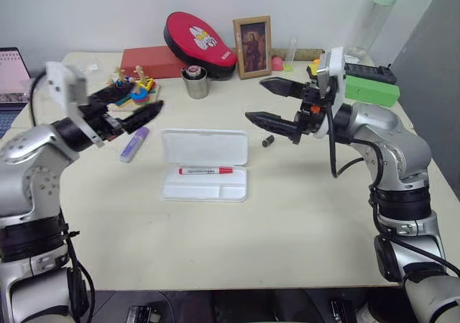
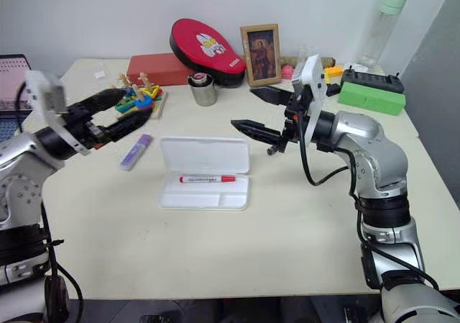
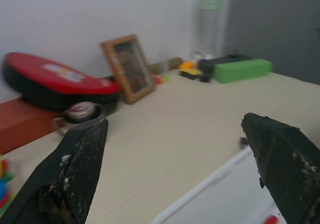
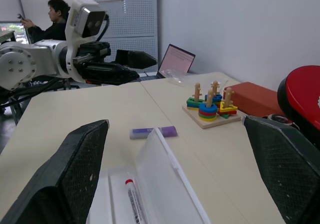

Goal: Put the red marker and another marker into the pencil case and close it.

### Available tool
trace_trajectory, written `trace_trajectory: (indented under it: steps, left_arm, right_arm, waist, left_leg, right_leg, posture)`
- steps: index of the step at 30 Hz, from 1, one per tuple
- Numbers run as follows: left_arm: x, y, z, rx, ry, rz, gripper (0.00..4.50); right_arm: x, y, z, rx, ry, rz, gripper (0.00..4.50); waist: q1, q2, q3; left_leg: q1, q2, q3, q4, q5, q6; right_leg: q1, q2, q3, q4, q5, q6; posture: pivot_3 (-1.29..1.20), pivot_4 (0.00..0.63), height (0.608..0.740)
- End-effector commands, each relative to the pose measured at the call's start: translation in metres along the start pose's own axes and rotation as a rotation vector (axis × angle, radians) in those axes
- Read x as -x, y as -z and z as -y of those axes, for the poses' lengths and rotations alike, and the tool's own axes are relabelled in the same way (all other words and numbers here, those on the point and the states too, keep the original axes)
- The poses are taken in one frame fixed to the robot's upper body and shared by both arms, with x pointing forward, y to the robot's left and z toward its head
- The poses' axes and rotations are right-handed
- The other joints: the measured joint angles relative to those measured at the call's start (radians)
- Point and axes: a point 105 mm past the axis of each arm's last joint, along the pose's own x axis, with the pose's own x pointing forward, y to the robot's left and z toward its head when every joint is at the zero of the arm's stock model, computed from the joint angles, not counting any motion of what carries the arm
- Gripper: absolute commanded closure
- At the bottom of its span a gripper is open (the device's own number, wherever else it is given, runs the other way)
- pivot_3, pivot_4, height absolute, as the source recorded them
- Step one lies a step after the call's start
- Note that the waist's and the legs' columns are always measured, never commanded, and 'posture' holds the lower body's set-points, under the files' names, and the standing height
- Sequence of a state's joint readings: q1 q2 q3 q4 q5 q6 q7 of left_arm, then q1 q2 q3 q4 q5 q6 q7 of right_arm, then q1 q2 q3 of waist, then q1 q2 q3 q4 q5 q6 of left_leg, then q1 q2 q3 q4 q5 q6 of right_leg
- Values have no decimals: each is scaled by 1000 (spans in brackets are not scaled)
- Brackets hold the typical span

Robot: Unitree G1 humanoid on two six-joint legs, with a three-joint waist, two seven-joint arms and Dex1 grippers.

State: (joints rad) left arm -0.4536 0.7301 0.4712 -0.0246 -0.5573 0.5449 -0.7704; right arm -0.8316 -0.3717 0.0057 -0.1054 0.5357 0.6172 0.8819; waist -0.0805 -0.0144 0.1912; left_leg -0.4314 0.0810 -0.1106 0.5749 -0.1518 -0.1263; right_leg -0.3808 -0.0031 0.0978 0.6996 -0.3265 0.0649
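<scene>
Beige table [image 1: 287, 222] against a white wall, clutter along the back edge. The pencil case [image 1: 205, 166] lies open at the middle of the table, lid tipped up toward the back. The red marker [image 1: 206, 170] lies flat in the upper long compartment of the case, red cap toward the robot's right. The lilac marker [image 1: 134, 143] lies on the bare table just to the left of the case, not touching it, angled slightly.

The left gripper [image 1: 136, 106] hangs in the air above the table, left of the case and over the lilac marker area, fingers spread wide, nothing between them. It points toward the right and slightly forward. The right gripper [image 1: 277, 106] hovers above the table on the right side of the case, pointing left, fingers spread wide side by side, holding nothing. In the right wrist view both its fingers [image 4: 65, 174] frame the open case, the red marker and the lilac marker beyond.

A small black cylinder [image 1: 268, 141] sits on the table just right of the case, below the right gripper. At the back: a red box [image 1: 151, 61], a red oval pad [image 1: 199, 41] leaning on it, a metal cup [image 1: 195, 82], a framed picture [image 1: 252, 47], a wooden ring-stacking toy [image 1: 136, 87], a green box [image 1: 371, 91], a clear bottle with a green cap [image 1: 375, 17]. A laptop [image 1: 11, 78] sits at the far left. A person [image 4: 47, 22] sits in the background of the right wrist view.
</scene>
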Motion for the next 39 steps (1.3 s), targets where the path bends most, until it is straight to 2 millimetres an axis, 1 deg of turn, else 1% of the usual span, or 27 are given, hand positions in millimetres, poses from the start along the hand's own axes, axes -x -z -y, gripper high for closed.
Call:
trace_trajectory:
  steps: [1, 4, 7, 10, 14, 19, 21, 23, 24, 25, 33, 34, 36, 37, 38, 39]
  left_arm:
    - [26, 31, -35, -21, -261, -112, 7]
    - [37, 55, -54, 15, -379, -181, 7]
    - [41, 79, -63, 45, -428, -239, 7]
    - [36, 97, -63, 60, -413, -287, 7]
    - [24, 118, -56, 41, -335, -355, 7]
    - [14, 133, -55, 44, -286, -413, 7]
    - [12, 138, -58, 44, -292, -436, 7]
    - [12, 141, -63, 34, -319, -452, 352]
    - [12, 142, -64, 33, -320, -460, 443]
    - [12, 143, -63, 34, -314, -465, 697]
    - [5, 147, -59, 34, -293, -457, 2296]
    - [5, 147, -59, 34, -293, -455, 2588]
    - [5, 147, -59, 35, -295, -452, 2915]
    - [5, 146, -60, 35, -299, -448, 3150]
    - [5, 146, -60, 35, -304, -444, 3305]
    - [6, 145, -61, 28, -313, -440, 3320]
  right_arm:
    - [-17, -20, -7, 26, -39, 78, 0]
    - [-24, -20, -8, 37, -58, 83, 0]
    - [-29, -15, -11, 46, -90, 62, 0]
    - [-33, -12, -14, 51, -105, 52, 0]
    - [-34, -10, -15, 53, -108, 51, 0]
    - [-34, -10, -17, 54, -106, 53, 0]
    - [-33, -10, -17, 53, -100, 54, 0]
    - [-32, -10, -17, 53, -94, 54, 0]
    - [-32, -10, -17, 53, -92, 52, 0]
    - [-31, -9, -17, 53, -91, 51, 0]
    - [-28, -9, -17, 50, -82, 46, 0]
    - [-28, -9, -17, 50, -82, 46, 0]
    - [-28, -8, -17, 50, -82, 46, 0]
    - [-28, -8, -17, 50, -83, 45, 0]
    - [-28, -8, -17, 50, -83, 44, 0]
    - [-28, -8, -17, 50, -83, 43, 0]
  waist:
    - [-2, 0, 0]
    - [1, -1, 0]
    - [11, -1, -1]
    - [22, -1, -1]
    - [26, -1, -1]
    - [25, -1, -1]
    - [24, -1, -1]
    - [24, -1, -1]
    - [24, -1, -1]
    - [24, -1, -1]
    - [24, -1, -1]
    - [24, -1, -1]
    - [24, -1, -1]
    - [24, -1, -1]
    - [24, -1, -1]
    - [24, -1, -1]
  left_leg:
    - [0, 0, 0, 0, 0, 0]
    - [0, 0, 0, 0, 0, 0]
    - [0, -1, 0, 0, 0, 0]
    - [0, -1, 0, 0, 0, 0]
    - [0, 0, 0, -1, 0, 0]
    - [0, 0, 0, -1, 0, 0]
    - [0, 0, 0, -1, 0, 0]
    - [0, 0, 0, -1, 0, 0]
    - [0, 0, 0, -1, 0, 0]
    - [0, 0, 0, -1, 0, 0]
    - [0, 0, 0, -1, 0, 0]
    - [0, 0, 0, -1, 0, 0]
    - [0, 0, 0, -1, 0, 0]
    - [0, 0, 0, -1, 0, 0]
    - [0, 0, 0, -1, 0, 0]
    - [0, 0, 0, -1, 0, 0]
  right_leg:
    - [0, 0, 0, 0, 0, 0]
    - [0, 0, 0, 0, 0, 0]
    - [0, 0, 0, -1, 0, 0]
    - [0, 0, -1, -1, 0, 0]
    - [0, 0, -1, -1, 0, 0]
    - [0, 0, -1, -1, 0, 0]
    - [0, 0, -1, -1, 0, 0]
    - [0, 0, -1, -1, 0, 0]
    - [0, 0, -1, -1, 0, 0]
    - [0, 0, -1, -1, 0, 0]
    - [0, 0, -1, 0, 0, 0]
    - [0, 0, -1, 0, 0, 0]
    - [0, 0, -1, 0, 0, 0]
    - [0, 0, -1, 0, 0, 0]
    - [0, 0, -1, 0, 0, 0]
    - [0, 0, -1, 0, 0, 0]
  posture:
    - [0, 150, 740]
    - [0, 150, 740]
    - [0, 150, 740]
    - [0, 150, 740]
    - [0, 150, 740]
    - [0, 150, 740]
    - [0, 150, 740]
    - [0, 150, 740]
    - [0, 150, 740]
    - [0, 150, 740]
    - [0, 150, 740]
    - [0, 150, 740]
    - [0, 150, 740]
    - [0, 150, 740]
    - [0, 150, 740]
    - [0, 150, 740]
